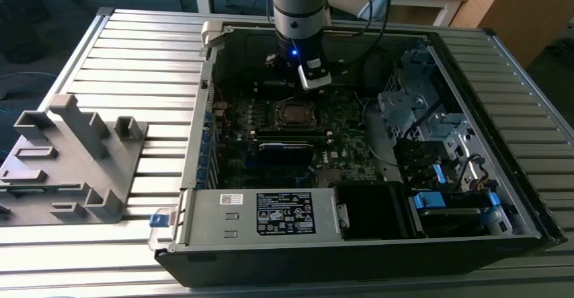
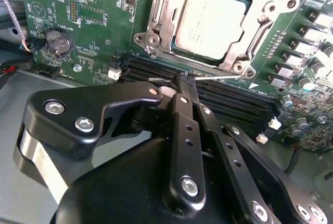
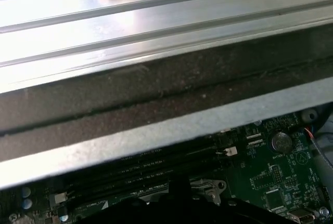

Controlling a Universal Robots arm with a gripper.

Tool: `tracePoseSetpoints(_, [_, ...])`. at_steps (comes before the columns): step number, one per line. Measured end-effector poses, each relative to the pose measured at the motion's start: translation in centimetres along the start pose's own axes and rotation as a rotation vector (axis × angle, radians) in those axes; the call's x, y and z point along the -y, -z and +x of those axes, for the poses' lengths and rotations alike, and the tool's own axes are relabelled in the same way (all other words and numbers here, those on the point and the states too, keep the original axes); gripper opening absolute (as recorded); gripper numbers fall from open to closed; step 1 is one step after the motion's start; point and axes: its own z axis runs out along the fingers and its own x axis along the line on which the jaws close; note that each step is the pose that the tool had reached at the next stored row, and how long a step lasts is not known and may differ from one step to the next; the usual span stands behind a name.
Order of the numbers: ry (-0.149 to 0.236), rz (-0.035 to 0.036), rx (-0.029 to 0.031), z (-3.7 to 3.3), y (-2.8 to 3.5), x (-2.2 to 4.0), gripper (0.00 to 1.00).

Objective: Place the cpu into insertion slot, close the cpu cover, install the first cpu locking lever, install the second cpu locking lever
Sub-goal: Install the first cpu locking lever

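Second wrist view: the cpu point(image 2: 210, 21) lies flat, face up in its socket, square with no longer side, and the cpu cover point(image 2: 162, 13) is shut around it. Just beside it, the gripper point(image 2: 179, 90) has its fingers together at a thin lever point(image 2: 223, 77). In the exterior view the chip sits mid-frame inside the computer case point(image 1: 359, 264).

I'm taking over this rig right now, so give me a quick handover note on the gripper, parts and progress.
Gripper: shut, tips at a thin lever rod beside the cover frame; whether it grips the rod is unclear.
Chip: in place, cover frame down around it.
Done: chip placed, cover closed.
Left: both lever steps; I cannot tell if either is latched.
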Motion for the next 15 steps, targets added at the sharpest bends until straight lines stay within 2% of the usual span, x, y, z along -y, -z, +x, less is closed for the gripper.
tracePoseSetpoints(4, [-0.002,-0.0007,0.0003,0.04,0.0,-0.02,0.11])
tracePoseSetpoints(6, [-0.006,-0.0049,-0.0002,0.09,0.0,-0.01,0.11])
tracePoseSetpoints(8, [-0.011,-0.0125,-0.0012,0.15,0.01,0.01,0.11])
tracePoseSetpoints(11, [-0.018,-0.0149,-0.0006,0.16,0.01,0.01,0.11])
tracePoseSetpoints(15, [-0.02,-0.0172,0.0083,0.17,-0.07,0.03,0.11])
